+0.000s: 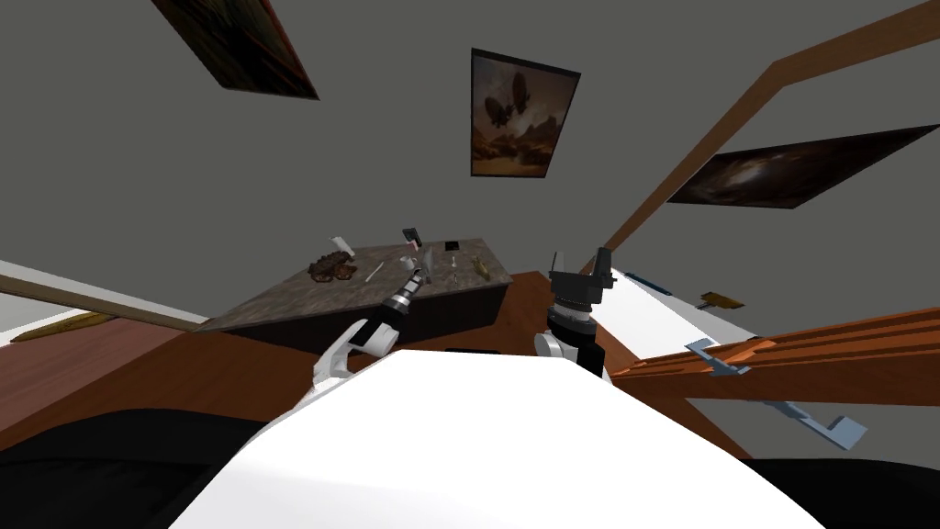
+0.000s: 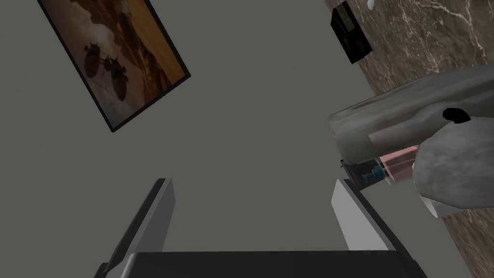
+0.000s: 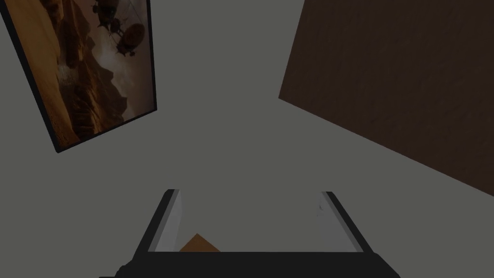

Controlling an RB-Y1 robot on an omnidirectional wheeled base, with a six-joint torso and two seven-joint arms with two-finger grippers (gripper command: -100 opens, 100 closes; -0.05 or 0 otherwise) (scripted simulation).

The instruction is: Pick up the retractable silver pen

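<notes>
At the left pincer (image 2: pixel 251 182): blades spread wide, nothing between them.
Beside one blade: large grey object with a separate dark-and-pink item behind it, just outside the gap, seen against the marbled table (image 2: pixel 434 43).
Farther along the table: small black box (image 2: pixel 351 34).
Right pincer (image 3: pixel 249 193): held up off to the side, blades spread, idle.
Step in hand: approach; pen not yet gripped.
Next move: likely a sideways shift to bring the pen between the blades, then closing.

Dim, flat light is washing the grey wall (image 1: pixel 386 165) (the right wrist view is looking darkest). The wide lens is splaying straight edges toward two and ten o'clock.
</notes>
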